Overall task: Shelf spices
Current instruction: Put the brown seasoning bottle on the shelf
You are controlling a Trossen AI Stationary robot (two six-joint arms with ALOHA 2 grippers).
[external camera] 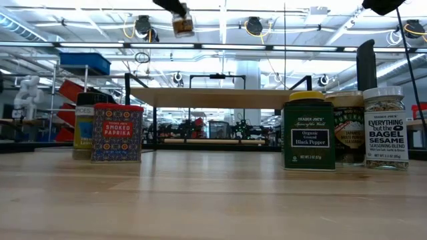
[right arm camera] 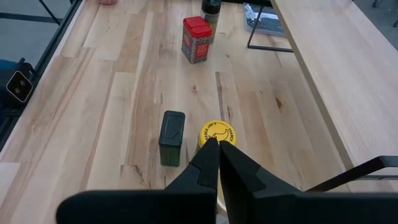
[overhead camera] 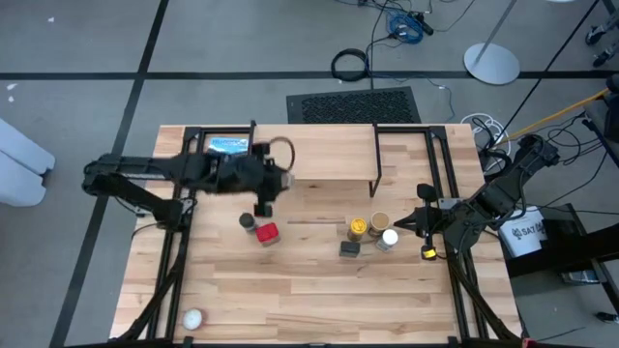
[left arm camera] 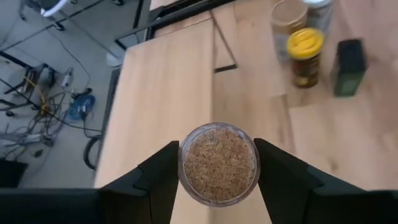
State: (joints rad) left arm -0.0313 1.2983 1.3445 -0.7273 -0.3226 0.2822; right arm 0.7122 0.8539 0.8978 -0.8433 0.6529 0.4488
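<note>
The left gripper [left arm camera: 217, 171] is closed on a small jar [left arm camera: 218, 163] of tan granules, one finger on each side of the glass. In the low view the jar [external camera: 182, 25] hangs high above the table, well above the plank level of the shelf [external camera: 220, 98].

In the high view the left gripper [overhead camera: 269, 184] sits at the left end of the shelf [overhead camera: 334, 155], roughly over its near edge. The plank therefore lies below the jar and extends to the right. The jar's long axis looks about vertical, so the placement appears to call for a short shift over the plank and a straight descent.

The right gripper [right arm camera: 217, 152] is fully closed and empty, and waits to the right of the yellow-lidded jar [right arm camera: 217, 133]. The black square tin [right arm camera: 171, 137] and the red tin [right arm camera: 196, 38] stand on the table, not yet shelved.
</note>
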